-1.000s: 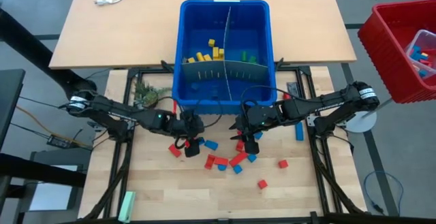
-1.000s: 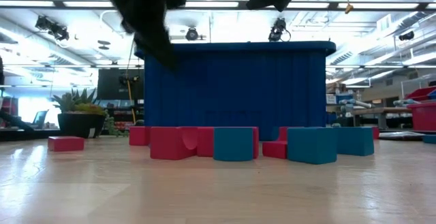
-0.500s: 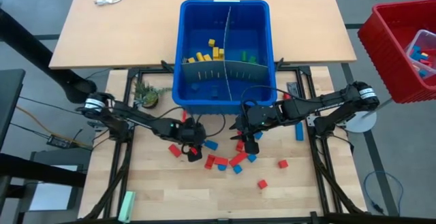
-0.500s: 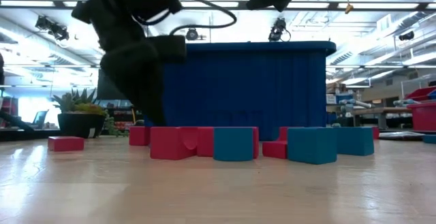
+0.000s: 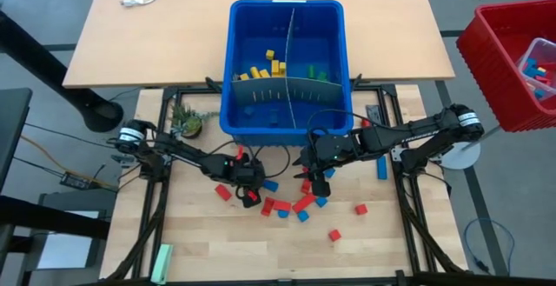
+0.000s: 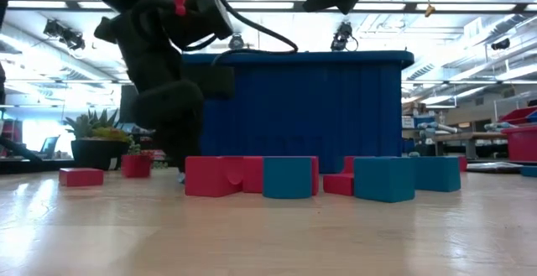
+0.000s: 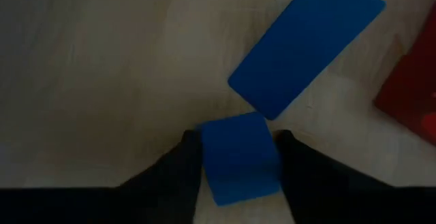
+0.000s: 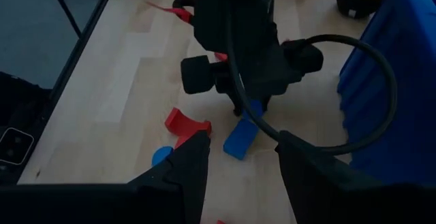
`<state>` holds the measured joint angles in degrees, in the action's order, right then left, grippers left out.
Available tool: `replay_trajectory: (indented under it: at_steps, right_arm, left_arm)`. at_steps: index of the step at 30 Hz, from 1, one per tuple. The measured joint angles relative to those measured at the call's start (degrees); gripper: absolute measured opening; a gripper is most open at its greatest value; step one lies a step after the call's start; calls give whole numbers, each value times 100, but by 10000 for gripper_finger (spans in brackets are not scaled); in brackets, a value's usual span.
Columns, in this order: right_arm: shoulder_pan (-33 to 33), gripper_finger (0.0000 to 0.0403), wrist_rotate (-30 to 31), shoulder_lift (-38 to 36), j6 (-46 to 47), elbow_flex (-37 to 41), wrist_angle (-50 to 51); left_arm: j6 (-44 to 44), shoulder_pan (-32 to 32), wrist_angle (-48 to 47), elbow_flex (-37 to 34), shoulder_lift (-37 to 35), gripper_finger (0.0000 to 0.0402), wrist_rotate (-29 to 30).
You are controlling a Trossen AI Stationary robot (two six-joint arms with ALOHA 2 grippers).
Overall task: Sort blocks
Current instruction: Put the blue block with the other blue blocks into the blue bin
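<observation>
L gripper (image 7: 238, 157) fingers pinching blue block (image 7: 240, 157) on table; R gripper (image 8: 238, 157) fingers spread, empty.

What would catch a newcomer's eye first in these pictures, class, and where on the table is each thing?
The big blue bin dominates the far middle of the workspace, with yellow and green blocks in its compartments. In front of it, red and blue blocks lie scattered on the wooden table. The left gripper is down among them, its fingers on either side of a small blue block, while the right gripper hangs over the pile.
</observation>
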<state>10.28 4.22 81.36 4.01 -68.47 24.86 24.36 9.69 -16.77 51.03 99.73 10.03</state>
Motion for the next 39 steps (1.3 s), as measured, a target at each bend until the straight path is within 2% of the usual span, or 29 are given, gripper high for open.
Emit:
replay_trajectory:
  at_steps: [2,7,10,13,21,27,30,39]
  right_arm:
    - [0,162,9,0,0,0,7]
    - [0,162,10,0,2,0,10]
    - [0,162,11,0,2,0,15]
    - [0,162,13,0,0,0,10]
    - [0,162,16,0,-2,0,10]
    - [0,162,18,0,26,0,7]
    - [0,162,18,0,28,0,9]
    - [0,162,27,0,52,0,4]
  left_arm:
    - [4,0,-79,51,2,141,-6]
    - [-71,0,-419,285,-171,140,-49]
    - [-207,-3,-779,656,-358,140,8]
    - [-523,-49,-1312,1164,-593,140,340]
    - [-1988,-554,-2207,2954,-1176,150,1863]
    - [-3161,-1240,-2209,3957,-1238,148,2244]
    - [-3392,-1615,-2154,4099,-1238,154,2543]
    - [-3463,-2380,-2219,3850,-1180,178,2443]
